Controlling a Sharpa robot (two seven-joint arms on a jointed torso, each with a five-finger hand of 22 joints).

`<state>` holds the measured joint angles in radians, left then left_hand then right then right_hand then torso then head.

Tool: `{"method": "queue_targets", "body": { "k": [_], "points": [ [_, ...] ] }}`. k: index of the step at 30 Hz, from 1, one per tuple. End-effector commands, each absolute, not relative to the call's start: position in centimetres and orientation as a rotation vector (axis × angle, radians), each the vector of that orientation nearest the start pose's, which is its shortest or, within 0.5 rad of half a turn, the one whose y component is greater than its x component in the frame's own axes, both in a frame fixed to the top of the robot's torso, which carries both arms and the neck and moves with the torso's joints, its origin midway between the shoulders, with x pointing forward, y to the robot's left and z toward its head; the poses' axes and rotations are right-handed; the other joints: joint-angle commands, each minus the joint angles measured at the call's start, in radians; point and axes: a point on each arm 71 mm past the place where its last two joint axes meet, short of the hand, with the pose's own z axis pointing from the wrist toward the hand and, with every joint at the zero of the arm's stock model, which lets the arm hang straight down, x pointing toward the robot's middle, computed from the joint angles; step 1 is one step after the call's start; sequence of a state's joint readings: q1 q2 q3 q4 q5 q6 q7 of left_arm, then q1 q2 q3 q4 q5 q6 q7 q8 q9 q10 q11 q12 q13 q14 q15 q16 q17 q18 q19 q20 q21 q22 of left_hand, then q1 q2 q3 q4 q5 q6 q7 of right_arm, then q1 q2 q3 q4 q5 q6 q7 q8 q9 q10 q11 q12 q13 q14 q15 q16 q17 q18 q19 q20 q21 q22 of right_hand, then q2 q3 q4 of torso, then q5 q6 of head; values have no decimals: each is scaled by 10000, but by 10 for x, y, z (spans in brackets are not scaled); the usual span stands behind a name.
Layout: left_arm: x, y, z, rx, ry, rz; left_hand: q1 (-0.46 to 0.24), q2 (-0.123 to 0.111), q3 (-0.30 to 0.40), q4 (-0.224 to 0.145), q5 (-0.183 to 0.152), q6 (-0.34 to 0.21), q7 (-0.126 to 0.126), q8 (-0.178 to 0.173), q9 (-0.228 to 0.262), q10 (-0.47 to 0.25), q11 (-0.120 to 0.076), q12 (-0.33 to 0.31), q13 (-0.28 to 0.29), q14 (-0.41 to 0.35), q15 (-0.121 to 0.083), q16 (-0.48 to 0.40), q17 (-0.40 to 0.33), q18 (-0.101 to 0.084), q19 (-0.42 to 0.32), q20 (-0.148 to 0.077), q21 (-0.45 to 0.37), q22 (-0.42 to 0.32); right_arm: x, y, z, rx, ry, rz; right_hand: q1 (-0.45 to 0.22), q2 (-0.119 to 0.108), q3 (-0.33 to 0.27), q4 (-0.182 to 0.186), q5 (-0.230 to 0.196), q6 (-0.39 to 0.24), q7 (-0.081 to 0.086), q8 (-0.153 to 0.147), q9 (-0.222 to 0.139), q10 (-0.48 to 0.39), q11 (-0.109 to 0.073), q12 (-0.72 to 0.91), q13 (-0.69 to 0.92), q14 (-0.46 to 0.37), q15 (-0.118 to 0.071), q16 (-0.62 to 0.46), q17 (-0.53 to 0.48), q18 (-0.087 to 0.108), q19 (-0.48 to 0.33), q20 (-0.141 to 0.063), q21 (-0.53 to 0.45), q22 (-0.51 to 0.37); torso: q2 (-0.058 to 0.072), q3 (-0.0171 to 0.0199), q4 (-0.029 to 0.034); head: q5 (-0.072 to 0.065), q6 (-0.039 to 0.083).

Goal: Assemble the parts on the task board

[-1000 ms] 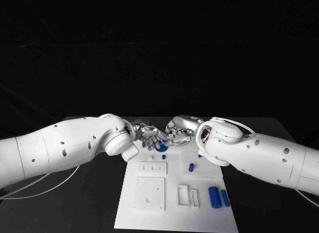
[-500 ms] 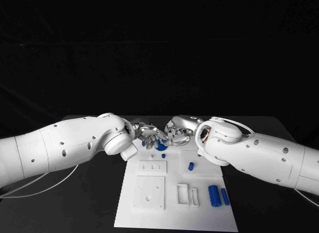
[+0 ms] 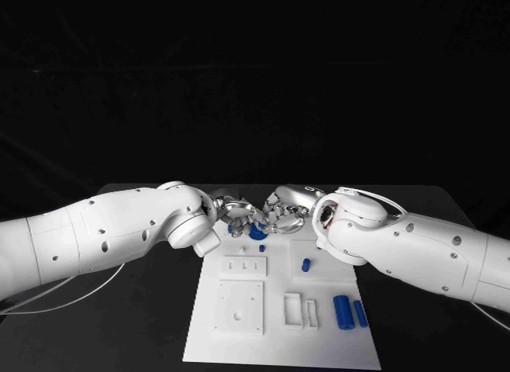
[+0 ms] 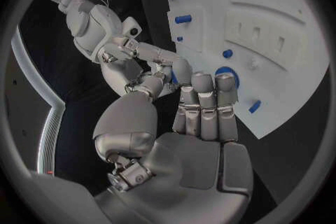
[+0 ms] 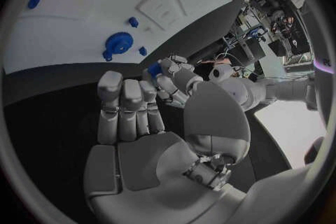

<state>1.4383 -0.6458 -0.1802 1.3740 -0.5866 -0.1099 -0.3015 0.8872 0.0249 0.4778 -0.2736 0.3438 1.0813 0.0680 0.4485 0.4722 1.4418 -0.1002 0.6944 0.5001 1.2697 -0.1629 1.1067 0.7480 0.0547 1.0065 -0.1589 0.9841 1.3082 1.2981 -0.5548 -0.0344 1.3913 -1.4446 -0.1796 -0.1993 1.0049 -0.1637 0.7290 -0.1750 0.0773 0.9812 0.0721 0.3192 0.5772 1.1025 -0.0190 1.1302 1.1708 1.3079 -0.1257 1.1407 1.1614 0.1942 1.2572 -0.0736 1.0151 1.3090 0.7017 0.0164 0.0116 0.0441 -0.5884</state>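
Little has moved since the earlier frames: both hands stay together at the far end of the board, and the blue gear below them has stayed in place and shows more clearly in the head view.

Black table (image 3: 154,310) fills the lower half of the frame. White task board (image 3: 322,341) runs from bottom centre up toward the hands at mid-frame.

Left hand (image 3: 235,212) is just left of centre, right hand (image 3: 284,214) just right of centre, fingertips meeting. In the left wrist view the left hand (image 4: 199,117) has its long fingers pressed side by side, tips at a blue gear (image 4: 228,75) on the board; the right hand (image 4: 150,75) reaches in beside them. In the right wrist view the right hand (image 5: 133,117) has fingers curled together, and the left hand (image 5: 168,75) meets it around a small blue part (image 5: 154,69). Which hand actually holds that part I cannot tell; grip is hidden by the fingers.

Parts on the board, head view:
- blue gear (image 3: 257,230), upper centre, right under the fingertips
- two blue cylinders (image 3: 343,313), lower right
- short blue peg (image 3: 305,266), right of centre
- small blue stub (image 3: 262,249), centre
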Motion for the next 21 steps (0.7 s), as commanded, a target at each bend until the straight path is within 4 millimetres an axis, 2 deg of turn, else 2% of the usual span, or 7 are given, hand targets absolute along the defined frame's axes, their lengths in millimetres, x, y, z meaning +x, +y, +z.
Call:
{"method": "queue_targets", "body": {
  "k": [1,5,9,11,12,16,21],
  "points": [
    [529,154,-150,-4813,20567,-8314,60,-45,43,4,201,1007,-711,156,3166,-59,-82,239,175,-26,-95,195,101,176,43,-872,140,44,516,-93,-148,-2506,17085,6799,-39,-270,32,146,93,-135,341,-227,-148,-83,130,-86,-30,-6,113,-110,-39,676,-80,-50,-97,63,6,4,-3,9,-20],
    [530,155,-150,-4677,20530,-8090,26,-20,87,1,505,1045,-740,109,3456,-115,-111,432,308,-26,-137,335,148,173,43,-916,276,30,517,-95,-149,-2372,17119,6884,-36,-428,38,263,58,-348,429,-367,-191,-142,212,-151,-69,-15,191,-178,-60,676,-92,-44,-165,32,3,2,5,27,-43],
    [530,156,-151,-4295,20636,-7764,29,-1,144,-52,1049,1087,-755,22,3707,-177,-125,570,400,-41,-157,421,158,167,19,-952,393,4,519,-101,-147,-2006,16905,7121,-133,-704,-174,327,82,-1435,771,-993,-471,-366,538,-324,-178,-150,494,-303,-83,676,-233,-8,-311,-6,2,7,-7,41,-48],
    [529,156,-151,-4034,20716,-7560,27,5,149,-55,1111,1096,-756,2,3751,-186,-128,591,414,-39,-162,433,156,167,19,-959,415,-3,520,-105,-146,-1748,16825,7326,-147,-760,-253,338,104,-1609,851,-1092,-523,-429,612,-364,-208,-195,576,-342,-92,676,-283,8,-359,-18,-3,10,-13,49,-55],
    [529,156,-152,-3875,20840,-7393,25,9,150,-54,1133,1102,-758,-5,3767,-187,-130,602,420,-35,-165,440,156,167,21,-962,425,-6,520,-109,-146,-1552,16820,7583,-256,-907,-379,367,132,-1821,916,-1209,-575,-505,677,-412,-235,-257,645,-390,-106,676,-347,35,-411,-32,-7,9,-20,61,-65],
    [527,160,-155,-3386,21192,-6687,14,25,151,-49,1180,1112,-762,-25,3809,-191,-130,625,435,-27,-167,458,157,164,20,-967,448,-12,524,-128,-148,-594,17133,8760,-435,-1032,-854,484,630,-2137,1091,-1350,-638,-828,857,-553,-354,-547,809,-635,-202,676,-668,171,-703,-114,2,3,-15,65,-85],
    [527,166,-159,-2956,21274,-5919,0,58,152,-49,1197,1129,-763,-50,3860,-185,-129,662,454,-18,-146,495,165,154,0,-966,481,-10,536,-166,-147,636,16774,9048,-570,-835,-1748,232,1678,-2315,1183,-1363,-609,-1347,955,-688,-514,-1051,913,-966,-338,666,-1256,401,-1102,-161,-5,13,-3,137,-148]
  ]
}}
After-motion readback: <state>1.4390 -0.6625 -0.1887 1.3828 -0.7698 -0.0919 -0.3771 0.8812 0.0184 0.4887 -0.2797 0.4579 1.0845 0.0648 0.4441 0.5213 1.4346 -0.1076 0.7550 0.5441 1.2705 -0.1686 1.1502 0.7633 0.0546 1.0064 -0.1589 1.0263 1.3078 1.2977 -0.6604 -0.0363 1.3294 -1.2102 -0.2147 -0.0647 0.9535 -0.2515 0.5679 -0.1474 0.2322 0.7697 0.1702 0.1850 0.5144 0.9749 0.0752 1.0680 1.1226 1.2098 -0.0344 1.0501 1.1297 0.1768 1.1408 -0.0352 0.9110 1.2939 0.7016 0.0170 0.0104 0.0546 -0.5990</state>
